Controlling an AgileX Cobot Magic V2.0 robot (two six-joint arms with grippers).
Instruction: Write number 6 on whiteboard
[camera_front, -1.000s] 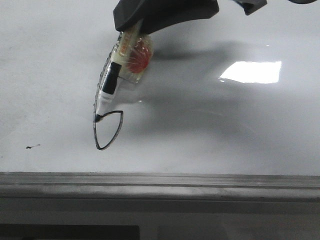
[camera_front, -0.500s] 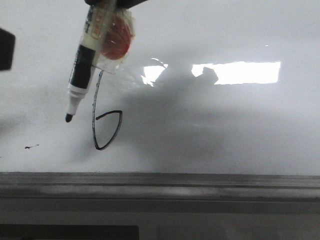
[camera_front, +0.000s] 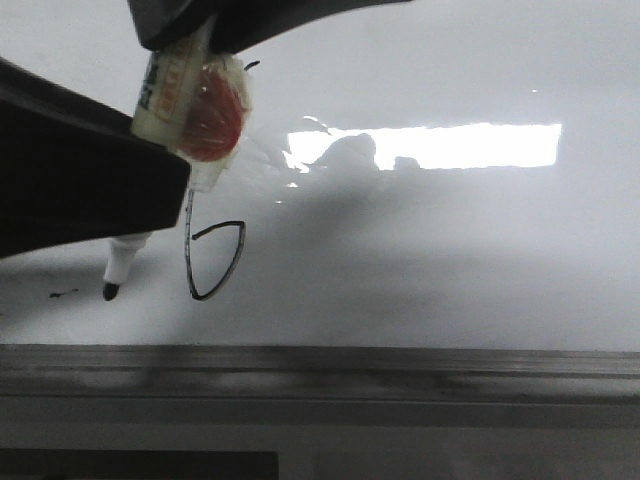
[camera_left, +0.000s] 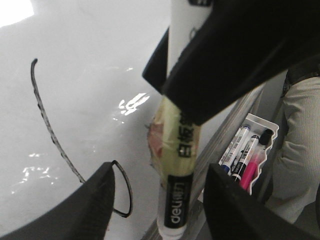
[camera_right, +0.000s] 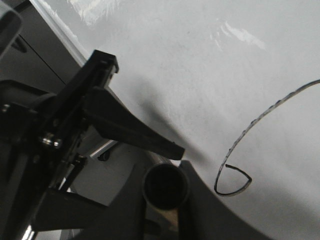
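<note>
The right claw (camera_front: 190, 35) came in from the top of the front view, clamped together on the upper barrel of a marker (camera_front: 165, 100). The marker slanted down and to the left, with a red round piece (camera_front: 212, 115) bound to its side under clear tape. Its black tip (camera_front: 110, 291) stood off to the left of the number 6 (camera_front: 212, 260), near a small smudge (camera_front: 62, 294); I could not tell whether the tip met the surface.

The left claw (camera_left: 160, 210) reached in from the left edge as a broad dark wedge that hid the marker's lower barrel from the front. From its own wrist camera its fingers (camera_left: 95, 205) stood apart, one on each side of the barrel, with a gap showing on both sides.

The number 6 lay on the whiteboard (camera_front: 450, 270), low and left of centre, just above the grey ledge (camera_front: 400, 365). It had a long thin upper stroke and a pointed loop at the foot. A bright patch of reflected light (camera_front: 450, 145) sat to its upper right. The right wrist camera looked down the marker's open back end (camera_right: 165, 187), with the digit (camera_right: 240, 135) beyond it.

Beside the board, the left wrist camera caught a white tray (camera_left: 267, 127) of spare pens and a person's pale trouser leg (camera_left: 300, 150).
</note>
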